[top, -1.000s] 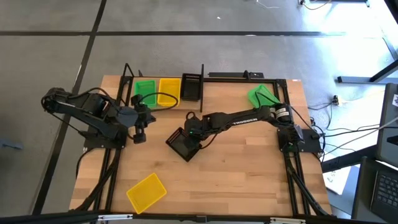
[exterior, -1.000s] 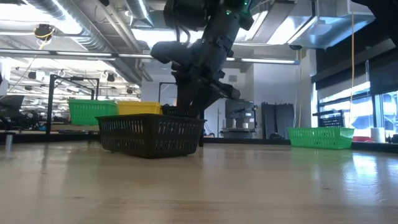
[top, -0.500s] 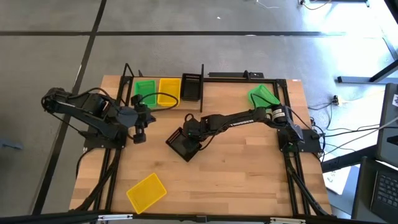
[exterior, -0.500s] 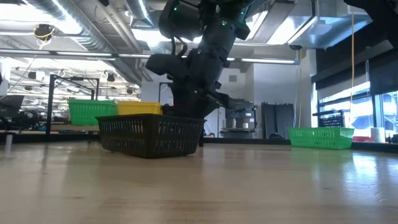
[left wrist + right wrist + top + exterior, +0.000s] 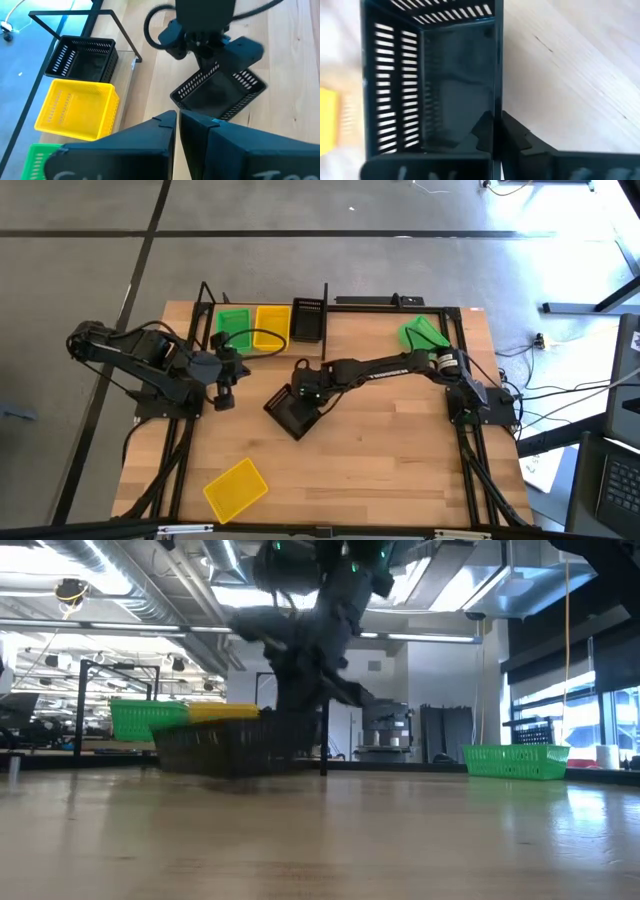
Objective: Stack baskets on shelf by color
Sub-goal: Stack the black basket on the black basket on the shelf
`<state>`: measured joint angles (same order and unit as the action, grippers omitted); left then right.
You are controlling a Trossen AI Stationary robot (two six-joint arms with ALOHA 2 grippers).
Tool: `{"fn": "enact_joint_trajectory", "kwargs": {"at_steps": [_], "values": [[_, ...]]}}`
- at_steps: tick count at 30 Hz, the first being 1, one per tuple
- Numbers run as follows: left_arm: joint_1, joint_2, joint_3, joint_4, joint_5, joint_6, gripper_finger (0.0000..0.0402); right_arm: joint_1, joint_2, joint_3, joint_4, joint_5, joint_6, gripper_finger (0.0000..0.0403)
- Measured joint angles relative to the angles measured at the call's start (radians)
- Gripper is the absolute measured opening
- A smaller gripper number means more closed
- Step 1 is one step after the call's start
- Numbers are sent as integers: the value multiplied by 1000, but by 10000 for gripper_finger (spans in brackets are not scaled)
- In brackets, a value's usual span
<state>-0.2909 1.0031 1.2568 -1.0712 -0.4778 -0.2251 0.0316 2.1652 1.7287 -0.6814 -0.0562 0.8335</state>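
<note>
A black basket (image 5: 291, 414) sits turned at an angle mid-table, and my right gripper (image 5: 306, 391) is shut on its far-right wall. In the low view this basket (image 5: 235, 745) shows blurred. A green basket (image 5: 233, 326), a yellow basket (image 5: 271, 325) and another black basket (image 5: 307, 320) stand side by side on the shelf (image 5: 262, 350) at the far left. Over the table's left side my left gripper (image 5: 225, 394) hangs shut, holding nothing; its fingers (image 5: 165, 135) show closed together. My right gripper pinches the black basket's side wall (image 5: 495, 95) at its rim, one finger (image 5: 482, 131) inside the basket and the other finger (image 5: 519, 136) outside. The fingers slant steeply down from the table's right. Whether the basket's bottom is still on the table, I cannot tell.
A loose green basket (image 5: 422, 332) stands turned at an angle near the far right corner and a yellow basket (image 5: 236, 486) lies near the front edge at left. The shelf's black posts (image 5: 325, 292) rise at the far edge. Bare wood (image 5: 390, 450) stretches across the table's middle and right.
My right gripper has shut on the black basket's wall, having stood open around it before. The basket has shifted slightly toward the table's left and shows blurred in the low view.
</note>
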Motion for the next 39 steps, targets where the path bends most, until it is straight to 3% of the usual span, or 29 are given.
{"fn": "enact_joint_trajectory", "kwargs": {"at_steps": [6, 14, 23, 34, 39], "values": [[0, 0, 0, -13, 0, 25, 14, 22, 0, 194, -171, 31, -8, 4], [-1, -20, 0, -21, 0, 38, 14, 45, 0, 462, -438, 224, 23, 2], [-31, -52, 0, -21, 0, 52, 14, -20, -12, 624, -440, 460, 98, 1], [-66, -68, 0, -20, -2, 86, 14, -217, -22, 622, -456, 395, 131, 2], [-64, -68, 0, -14, -58, 114, 14, -277, -22, 621, -455, 387, 105, 2]]}}
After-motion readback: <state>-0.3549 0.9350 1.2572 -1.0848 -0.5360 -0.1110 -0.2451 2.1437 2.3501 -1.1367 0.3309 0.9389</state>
